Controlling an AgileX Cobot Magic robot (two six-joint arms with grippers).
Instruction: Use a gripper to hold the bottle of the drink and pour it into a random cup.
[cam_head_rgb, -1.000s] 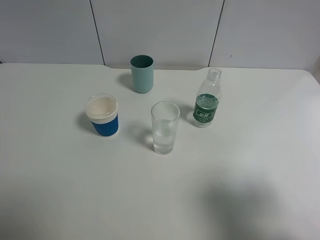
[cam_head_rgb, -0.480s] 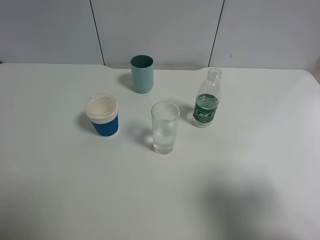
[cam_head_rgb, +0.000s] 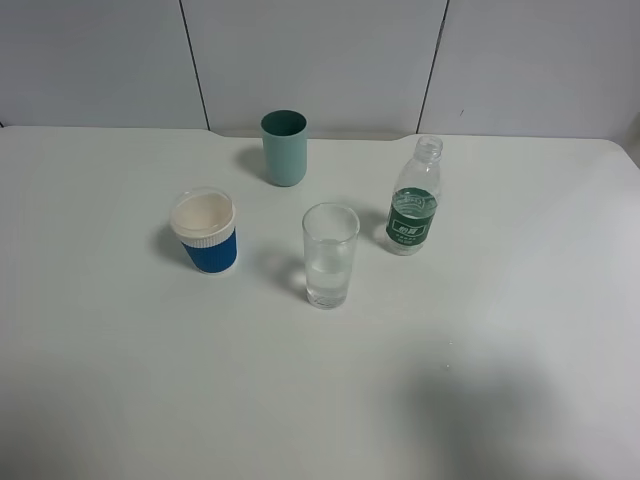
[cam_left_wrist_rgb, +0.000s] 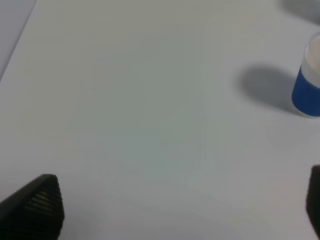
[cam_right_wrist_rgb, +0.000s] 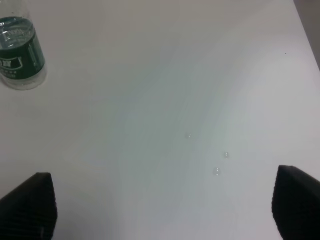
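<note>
Step in hand: approach; nothing grasped yet. The bottle (cam_head_rgb: 414, 198) stands upright and uncapped on the table (cam_head_rgb: 520, 330), right of centre, just right of the glass (cam_head_rgb: 330, 255). Right gripper (cam_right_wrist_rgb: 162, 210) is nearer it, fingers (cam_right_wrist_rgb: 30, 205) spread wide and empty; left gripper (cam_left_wrist_rgb: 182, 210) likewise wide and empty, near the paper cup (cam_head_rgb: 205, 232).

Next move, as judged: the right gripper must reach the bottle and close around its body.

Contents: bottle partly filled with clear liquid; glass appears to hold a little; teal cup (cam_head_rgb: 284, 147) interior cannot be told.

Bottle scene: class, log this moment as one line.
bottle: upright, uncapped, ungrasped | glass: upright | left gripper: open, empty | right gripper: open, empty
</note>
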